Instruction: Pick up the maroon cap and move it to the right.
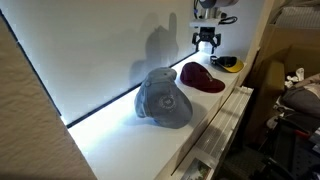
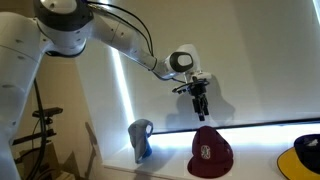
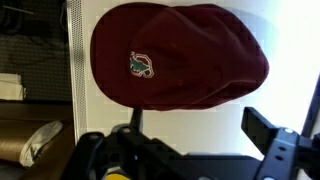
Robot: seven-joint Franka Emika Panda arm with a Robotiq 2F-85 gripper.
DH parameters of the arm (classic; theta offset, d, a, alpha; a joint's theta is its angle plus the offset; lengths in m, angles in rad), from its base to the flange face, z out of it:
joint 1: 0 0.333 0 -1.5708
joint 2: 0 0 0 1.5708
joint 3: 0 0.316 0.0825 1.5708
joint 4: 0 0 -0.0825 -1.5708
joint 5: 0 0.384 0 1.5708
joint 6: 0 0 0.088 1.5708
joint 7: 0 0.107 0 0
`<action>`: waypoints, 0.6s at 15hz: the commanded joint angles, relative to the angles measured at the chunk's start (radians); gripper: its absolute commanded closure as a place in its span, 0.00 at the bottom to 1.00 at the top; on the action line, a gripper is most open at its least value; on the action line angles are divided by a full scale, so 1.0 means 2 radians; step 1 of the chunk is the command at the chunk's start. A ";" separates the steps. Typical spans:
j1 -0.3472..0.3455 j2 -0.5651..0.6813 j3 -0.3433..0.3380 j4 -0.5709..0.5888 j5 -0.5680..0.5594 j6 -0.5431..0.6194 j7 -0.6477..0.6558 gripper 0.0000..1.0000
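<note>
The maroon cap (image 3: 180, 55) is made of soft, matt cloth, and a small badge (image 3: 141, 65) is stitched on it. The grey cap (image 1: 163, 98) is cloth too. The robot arm (image 2: 25, 60) is covered in smooth, shiny white plastic.

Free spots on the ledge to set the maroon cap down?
Biggest bare stretch: the ledge past the grey cap, on the side away from the maroon cap. Smaller gap between maroon cap and yellow-and-black item. Crowded where the three items cluster.
</note>
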 commanded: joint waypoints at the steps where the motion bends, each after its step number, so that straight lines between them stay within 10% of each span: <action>1: -0.006 -0.001 0.003 -0.007 0.010 0.008 -0.015 0.00; 9: -0.005 0.015 -0.003 -0.019 -0.002 -0.004 -0.034 0.00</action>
